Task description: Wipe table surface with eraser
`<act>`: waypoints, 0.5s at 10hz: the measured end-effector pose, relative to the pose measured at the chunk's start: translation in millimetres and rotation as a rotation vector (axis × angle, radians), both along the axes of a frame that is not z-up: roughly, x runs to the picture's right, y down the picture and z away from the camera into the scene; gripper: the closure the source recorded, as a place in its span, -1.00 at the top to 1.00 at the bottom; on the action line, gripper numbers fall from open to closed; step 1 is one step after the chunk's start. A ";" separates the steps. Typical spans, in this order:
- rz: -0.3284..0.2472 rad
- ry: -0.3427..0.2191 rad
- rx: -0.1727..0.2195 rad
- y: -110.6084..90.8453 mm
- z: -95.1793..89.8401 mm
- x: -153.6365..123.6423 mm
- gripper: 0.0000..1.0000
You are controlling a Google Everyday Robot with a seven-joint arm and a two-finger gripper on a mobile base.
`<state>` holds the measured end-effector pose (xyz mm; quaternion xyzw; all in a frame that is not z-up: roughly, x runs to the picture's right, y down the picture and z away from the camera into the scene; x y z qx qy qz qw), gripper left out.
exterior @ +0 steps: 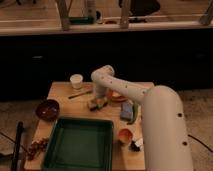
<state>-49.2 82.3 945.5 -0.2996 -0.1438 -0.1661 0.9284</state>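
The table surface (pixel 70 106) is a small light tan wooden top in the middle of the camera view. My white arm reaches in from the lower right and bends down over it. My gripper (pixel 98 97) points down at the table top from directly above.
A green tray (pixel 79 142) fills the table's front. A white cup (pixel 76 81) and a thin stick (pixel 80 93) lie at the back left, a dark red bowl (pixel 47 108) at the left. A blue-grey block (pixel 128 111), an orange cup (pixel 124 135) and a black-and-white brush (pixel 135 145) sit at the right.
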 end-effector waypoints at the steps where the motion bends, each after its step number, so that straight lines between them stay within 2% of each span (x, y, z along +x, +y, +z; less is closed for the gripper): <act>1: 0.001 -0.011 0.006 -5.4 2.8 -16.1 -1.00; 3: -0.012 -0.049 0.015 -6.6 -0.9 -45.2 -1.00; 5: -0.048 -0.115 0.020 1.9 -15.0 -70.3 -1.00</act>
